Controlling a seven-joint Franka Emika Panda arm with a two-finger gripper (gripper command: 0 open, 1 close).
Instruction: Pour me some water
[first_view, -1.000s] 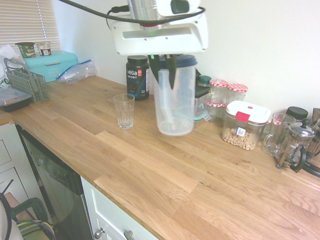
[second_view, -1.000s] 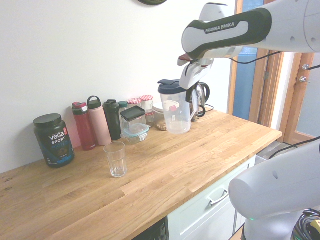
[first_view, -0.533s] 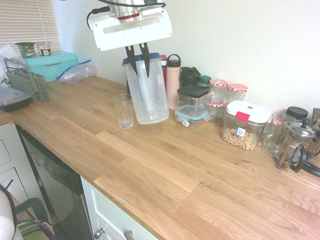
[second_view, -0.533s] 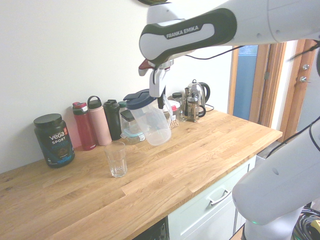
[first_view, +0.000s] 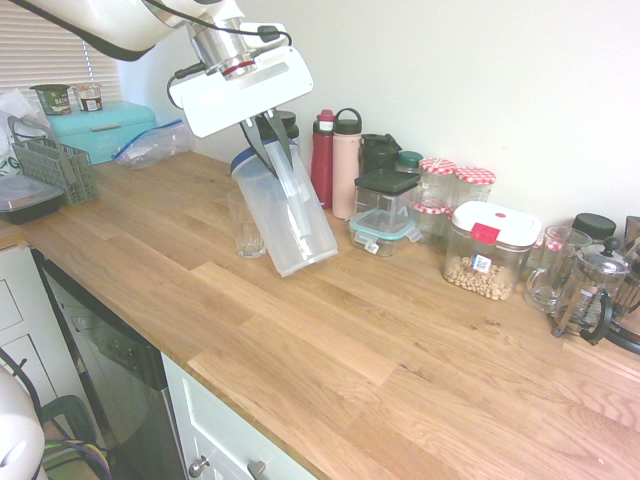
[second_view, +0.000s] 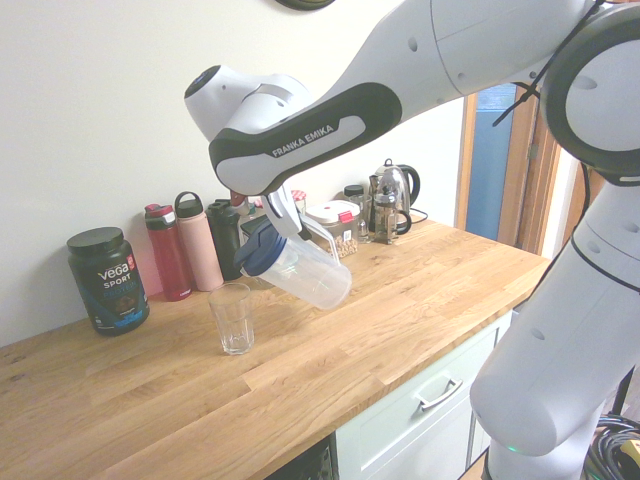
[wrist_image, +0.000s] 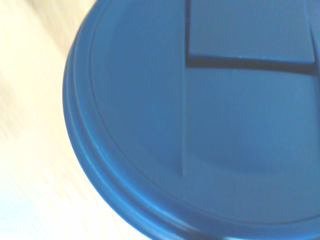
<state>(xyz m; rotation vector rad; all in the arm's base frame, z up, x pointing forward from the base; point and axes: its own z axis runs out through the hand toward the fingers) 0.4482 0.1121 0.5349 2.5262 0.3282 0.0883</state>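
Tilted further now, the pitcher (second_view: 310, 272) has swung toward the glass (second_view: 233, 320), its blue lid lowered. My end effector (first_view: 275, 150) grips its handle. The glass stands upright on the counter (first_view: 330, 340), between the pitcher and the dishwasher-side edge; bottles (first_view: 345, 172) line the wall edge.

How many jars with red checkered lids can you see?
At least 4. Two jars are stacked, one on the other, and two more are stacked just beside them, nearer the nut container. More may hide behind it.
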